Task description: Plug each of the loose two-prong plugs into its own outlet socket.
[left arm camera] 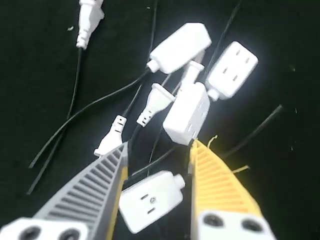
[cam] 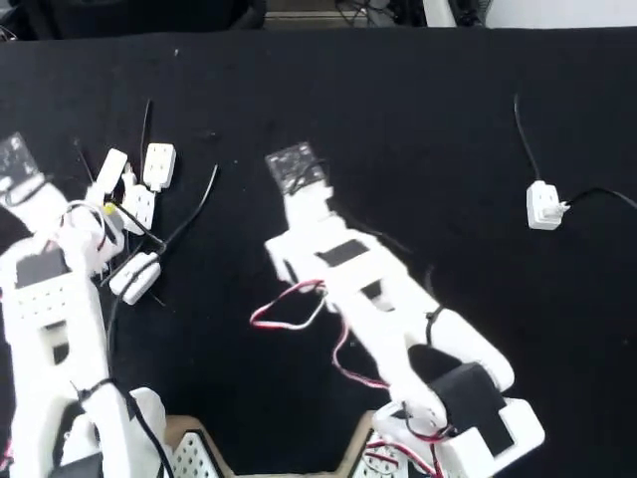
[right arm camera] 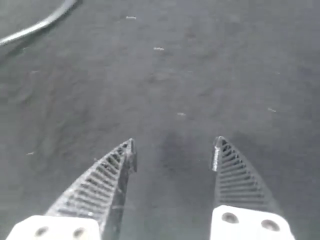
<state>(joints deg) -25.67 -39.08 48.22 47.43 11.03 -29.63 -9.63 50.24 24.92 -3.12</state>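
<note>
The black table has its widest open room from the middle out toward 12 and 2 o'clock. My right arm rises from its base at 5 o'clock and stretches toward 11. It ends near the table's centre with bare cloth on every side. My left arm stands at 9 o'clock and leans toward 12, with cords crowding its 3 o'clock side.

My right claw hangs above the cloth, fairly wide, holding nothing and touching nothing. My left claw is narrower. Its grey and yellow fingers hover over an outlet lying on the table with the socket face turned toward my camera.

Just beyond that outlet, toward 12, three more outlets bunch together, nearly touching. A far outlet lies alone at 3 o'clock of the table, with a cord joined at its side. Two loose plugs lie among the cords just beside the bunch. A third plug lies well apart from them.
</note>
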